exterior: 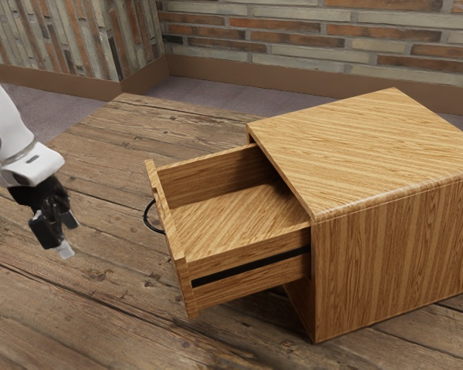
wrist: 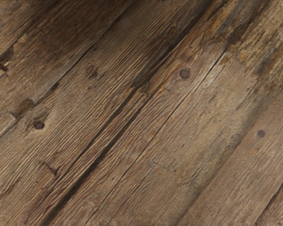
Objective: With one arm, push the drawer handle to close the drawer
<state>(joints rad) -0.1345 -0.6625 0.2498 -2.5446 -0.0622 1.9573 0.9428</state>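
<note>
Waiting for its closing push, the wooden drawer (exterior: 251, 248) stands well out of its cabinet (exterior: 393, 254), ahead of the hand (exterior: 68, 235) and toward the exterior view's right. Its inside is widely exposed, so I judge that the main work, the closing, is all left to do.

The hand has its two fingers apart, with a moderate gap, and nothing is held between them. It is above the wooden surface (exterior: 100, 316), near the drawer but not touching it. Below the hand, the wrist view shows the surface's planks.

The black curved handle (exterior: 145, 216) is on the drawer's front panel (exterior: 170, 239), on the side facing the hand, and a free space lies between the two. I think the step now is the approach: the hand should come level with the handle, then push it straight toward the cabinet until the panel meets the cabinet's front. If the push goes to one side, the hand could slip off the thin handle, or the drawer could bind.
</note>
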